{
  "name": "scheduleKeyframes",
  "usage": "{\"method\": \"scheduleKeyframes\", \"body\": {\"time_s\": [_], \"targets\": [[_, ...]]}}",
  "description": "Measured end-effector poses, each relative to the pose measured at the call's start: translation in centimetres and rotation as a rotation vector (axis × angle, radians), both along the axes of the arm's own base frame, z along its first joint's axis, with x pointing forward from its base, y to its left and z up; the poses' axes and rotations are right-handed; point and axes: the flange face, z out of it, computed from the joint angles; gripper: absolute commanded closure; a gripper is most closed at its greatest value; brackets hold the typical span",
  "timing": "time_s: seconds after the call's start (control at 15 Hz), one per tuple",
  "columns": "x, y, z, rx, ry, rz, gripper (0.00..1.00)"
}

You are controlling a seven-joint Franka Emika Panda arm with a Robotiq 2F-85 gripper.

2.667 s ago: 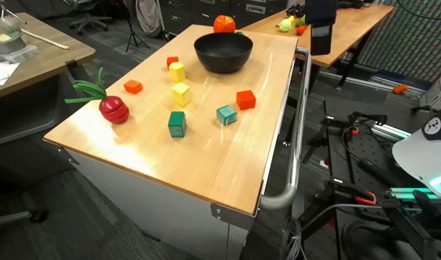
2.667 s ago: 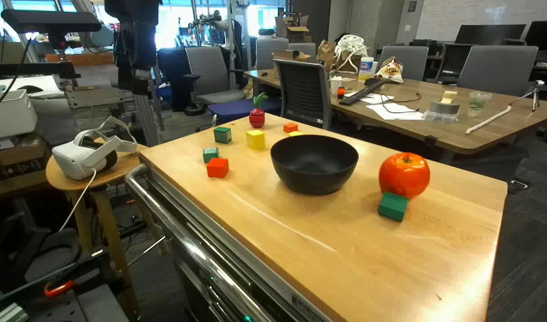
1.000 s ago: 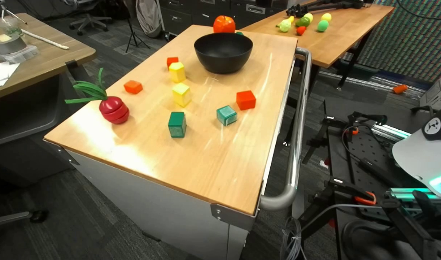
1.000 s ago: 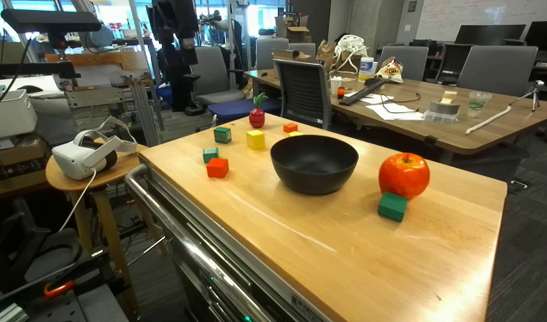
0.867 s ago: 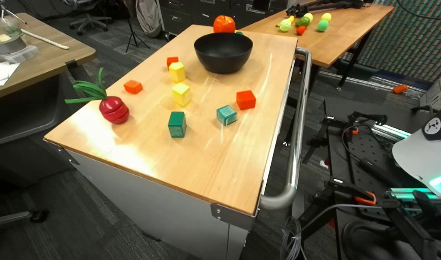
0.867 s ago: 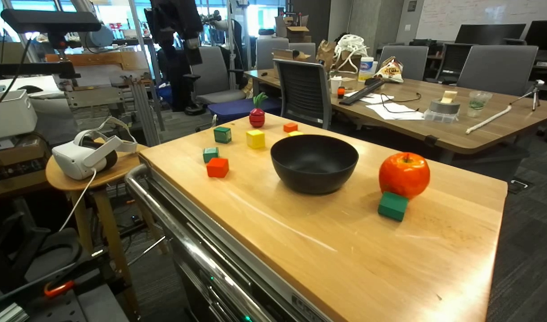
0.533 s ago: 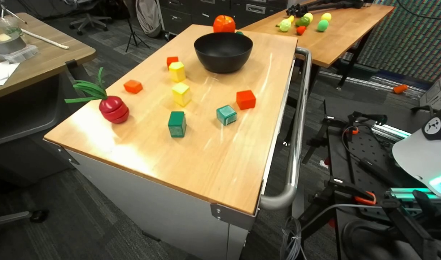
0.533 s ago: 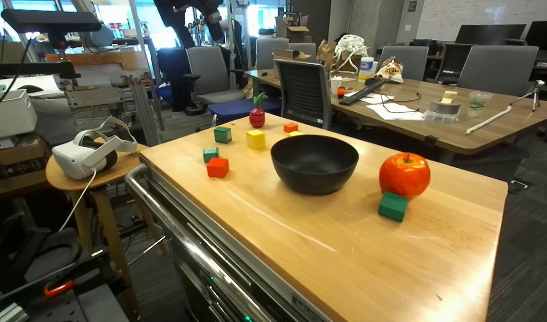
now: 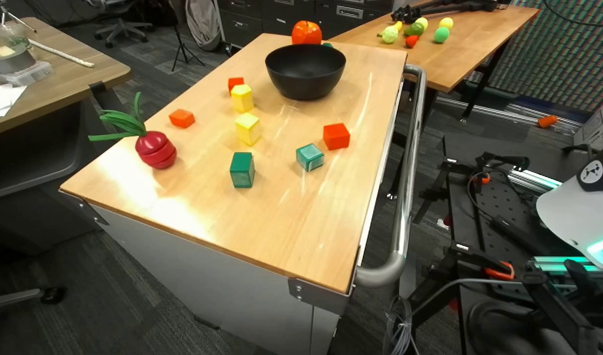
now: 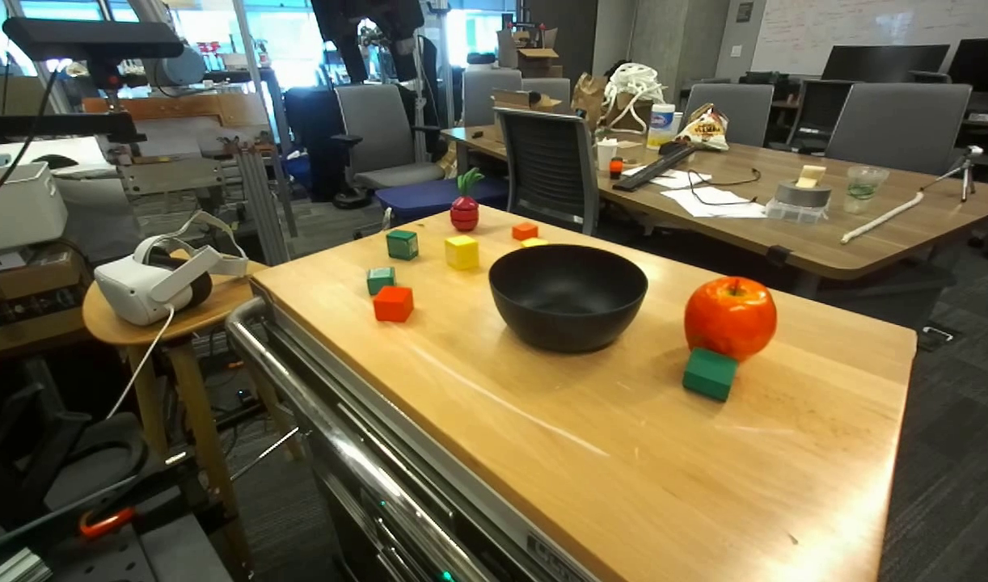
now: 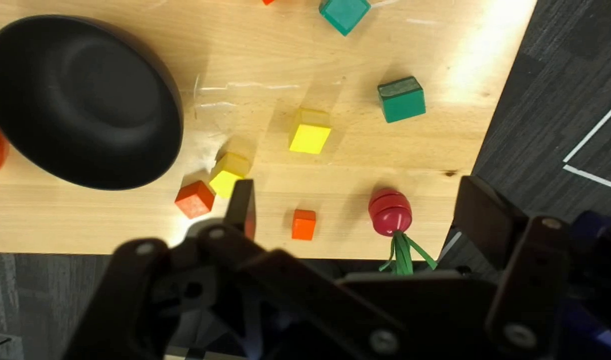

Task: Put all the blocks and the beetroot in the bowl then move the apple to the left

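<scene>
The wooden tabletop point(image 9: 277, 222) has a steel rail point(image 9: 414, 162) along one side. In an exterior view the gripper point(image 10: 383, 71) hangs farther right than a second ago, its fingers point(image 11: 485, 220) wide apart. In an exterior view one black bowl point(image 9: 305, 84) partly hides the one apple point(image 9: 306, 32). One beetroot point(image 9: 156, 149) is near the tabletop's edge. Eight blocks point(image 9: 248, 129), three red-orange, three green, two yellow, lie outside the bowl, one green block point(image 10: 710, 374) just beside the apple.
</scene>
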Motion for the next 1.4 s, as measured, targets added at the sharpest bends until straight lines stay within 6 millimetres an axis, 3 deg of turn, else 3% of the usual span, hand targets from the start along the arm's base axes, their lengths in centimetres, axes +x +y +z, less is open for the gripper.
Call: {"method": "scheduleKeyframes", "body": {"time_s": [0.2,0.33,0.53,0.73,1.13,1.4], "targets": [[0.4,0.4,-0.3,-0.013,0.008,0.029,0.0],[1.9,0.9,-0.1,0.003,0.03,0.085,0.0],[5.5,0.7,0.0,0.046,0.099,0.128,0.0],[9.6,-1.0,-1.3,0.095,0.169,0.104,0.0],[18.0,-4.2,-5.4,0.122,0.188,-0.169,0.0],[20.4,-3.6,-7.2,0.118,0.185,-0.262,0.0]]}}
